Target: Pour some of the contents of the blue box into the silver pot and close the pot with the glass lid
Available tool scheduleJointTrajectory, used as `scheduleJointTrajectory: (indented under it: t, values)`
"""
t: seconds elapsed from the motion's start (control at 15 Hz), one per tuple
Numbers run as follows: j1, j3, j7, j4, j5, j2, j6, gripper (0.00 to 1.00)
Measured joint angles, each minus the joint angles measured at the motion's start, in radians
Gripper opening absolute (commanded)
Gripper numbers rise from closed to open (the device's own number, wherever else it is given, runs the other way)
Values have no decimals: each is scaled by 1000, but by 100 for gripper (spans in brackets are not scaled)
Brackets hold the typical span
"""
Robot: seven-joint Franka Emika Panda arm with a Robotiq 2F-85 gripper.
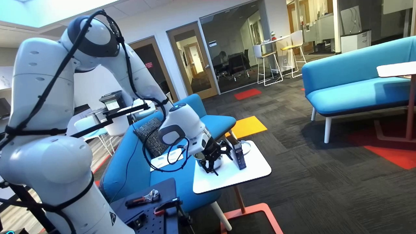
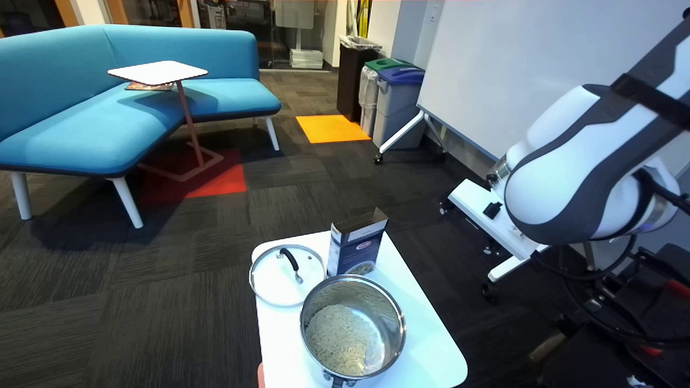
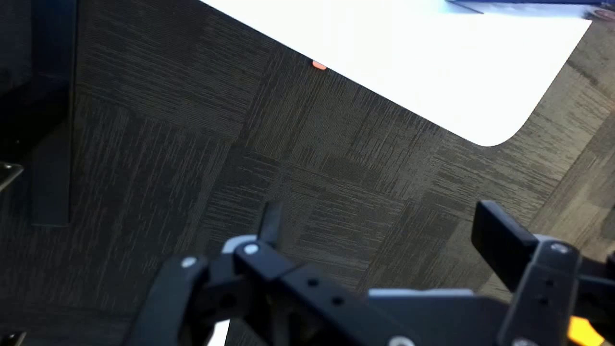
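The blue box [image 2: 358,250] stands upright on the small white table, its top flaps open. Beside it sits the silver pot [image 2: 387,310], uncovered, with pale rice-like grains [image 2: 337,337] covering much of its bottom. The glass lid [image 2: 274,277] lies flat on the tabletop next to both, black handle up. In an exterior view my gripper [image 1: 225,166] overlaps the pot, partly hiding it. Its jaws are spread wide; in the wrist view only carpet shows between the fingers [image 3: 499,238], off the table's edge. A dark blue sliver at that view's top edge appears to be the box.
The white table [image 2: 431,355] has rounded corners and stands by a blue sofa [image 1: 175,165]. Close to the robot's base is a dark bench [image 1: 169,191] with a wrench [image 1: 143,199] and a clamp [image 1: 167,205]. A whiteboard [image 2: 517,70] stands behind the arm.
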Motion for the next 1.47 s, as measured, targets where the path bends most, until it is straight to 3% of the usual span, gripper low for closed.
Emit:
scheduleJointTrajectory:
  t: [0.33,0.47,0.93,1.2,1.47]
  values:
    - [-10,-3,-1,1,0,4,1,100]
    - [-2,-34,-17,-5,-4,4,25,100]
    - [41,-286,-270,-26,-141,-47,68,100]
    - [141,-443,-439,-17,-257,-85,40,100]
    - [313,-595,-548,16,-345,-87,-9,100]
